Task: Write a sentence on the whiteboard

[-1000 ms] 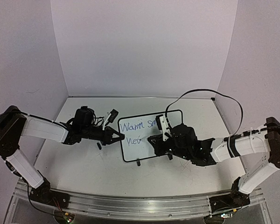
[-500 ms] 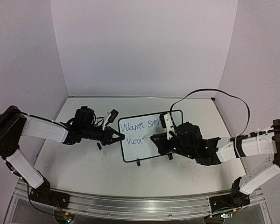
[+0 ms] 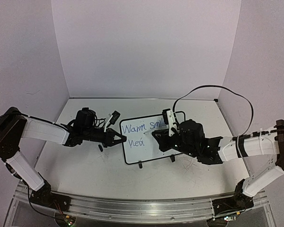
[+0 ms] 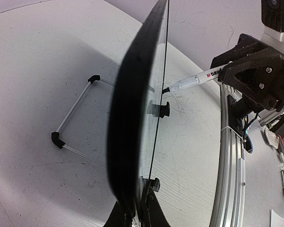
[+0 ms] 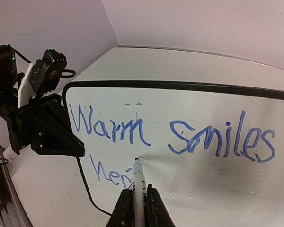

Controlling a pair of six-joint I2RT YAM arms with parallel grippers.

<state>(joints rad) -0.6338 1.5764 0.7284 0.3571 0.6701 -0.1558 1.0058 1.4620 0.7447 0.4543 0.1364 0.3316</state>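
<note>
The whiteboard [image 3: 143, 153] stands tilted on two black feet at mid-table. My left gripper [image 3: 122, 138] is shut on its left edge; the left wrist view shows the whiteboard [image 4: 135, 118] edge-on between those jaws, with my left gripper [image 4: 140, 210] low in the picture. My right gripper [image 5: 138, 191] is shut on a white marker [image 5: 139, 179] whose tip touches the whiteboard [image 5: 203, 189] under "Warm". The sentence [image 5: 111, 130] in blue reads "Warm smiles", with "hea" begun below. From above, my right gripper [image 3: 155, 135] covers the right part of the board, and the sentence [image 3: 141, 126] is partly hidden.
A thin wire frame with black corners [image 4: 73, 111] lies on the table behind the board. A small black piece [image 3: 100, 147] lies under the left arm. An aluminium rail [image 3: 132, 208] runs along the near edge. The right arm's cable [image 3: 213, 89] arcs above it.
My right arm has moved up with the marker, so more of "smiles" now shows. The left arm and the board have not moved.
</note>
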